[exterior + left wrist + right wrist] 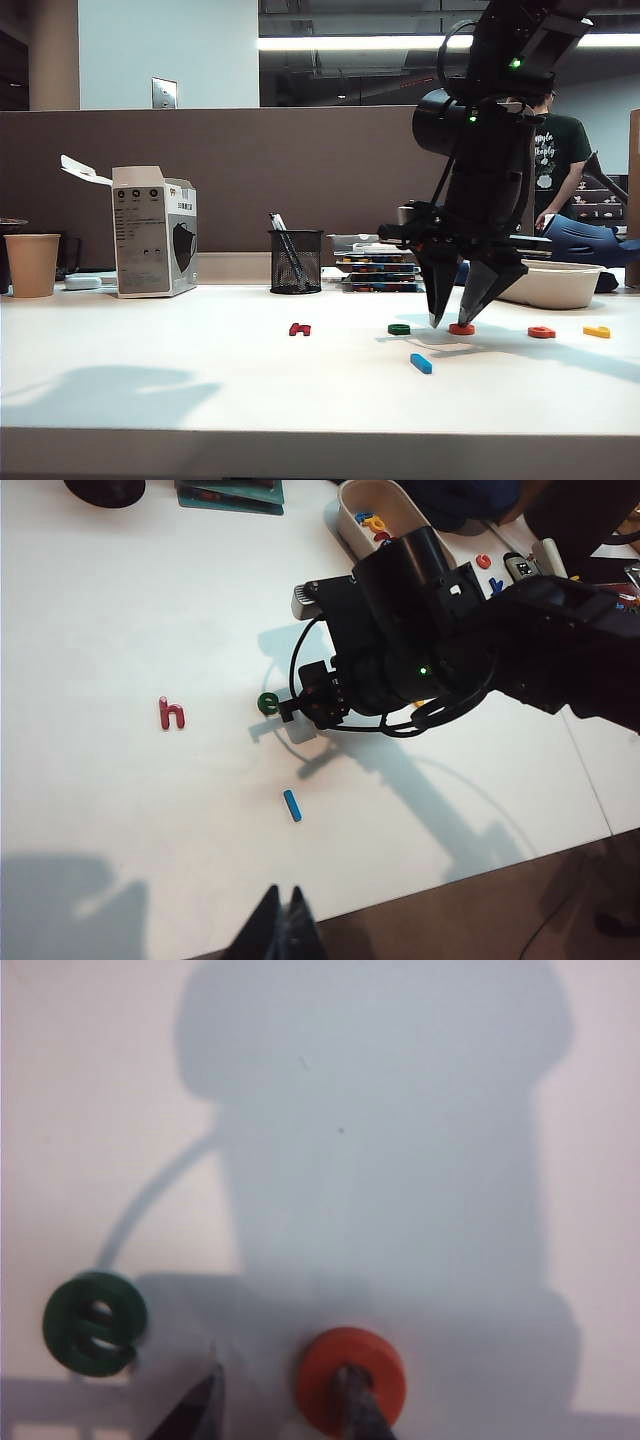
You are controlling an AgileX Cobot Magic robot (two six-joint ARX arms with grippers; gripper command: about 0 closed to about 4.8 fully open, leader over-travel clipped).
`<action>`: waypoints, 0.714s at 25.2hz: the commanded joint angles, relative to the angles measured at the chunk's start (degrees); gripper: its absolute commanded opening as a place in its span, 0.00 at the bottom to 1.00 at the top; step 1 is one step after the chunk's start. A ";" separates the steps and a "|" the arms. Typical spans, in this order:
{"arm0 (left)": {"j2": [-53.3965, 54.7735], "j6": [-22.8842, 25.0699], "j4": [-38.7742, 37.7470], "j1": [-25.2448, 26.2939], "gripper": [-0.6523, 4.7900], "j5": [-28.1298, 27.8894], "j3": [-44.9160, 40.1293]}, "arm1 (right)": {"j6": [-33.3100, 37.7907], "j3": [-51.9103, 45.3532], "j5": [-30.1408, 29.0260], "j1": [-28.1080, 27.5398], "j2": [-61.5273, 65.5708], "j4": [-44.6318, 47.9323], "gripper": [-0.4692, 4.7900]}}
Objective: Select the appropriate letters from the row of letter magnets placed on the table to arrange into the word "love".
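On the white table [200, 380] lies a row of letter magnets: dark red h [299, 329], green e [399, 328], orange ring [462, 329], red-orange letter [541, 332] and yellow letter [597, 331]. The blue bar [421, 363] lies nearer the front edge. My right gripper [450, 321] points down at the orange ring [322, 1362], open. One fingertip [352, 1405] is in the ring's hole and the other stands on the side toward the green e [95, 1322]. My left gripper [283, 922] is shut and holds nothing, hovering over the table's front edge, away from the letters.
A cardboard box [155, 232] and a paper cup [32, 264] stand at the back left. A mesh pen holder [296, 261] and a stack of trays [375, 265] stand at mid-back. A white bowl [550, 283] with loose letters sits behind the right arm.
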 commanded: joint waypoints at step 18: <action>-0.11 0.07 0.42 -0.02 0.11 -0.09 0.13 | 2.03 -6.03 -6.34 0.74 -2.73 -9.46 0.35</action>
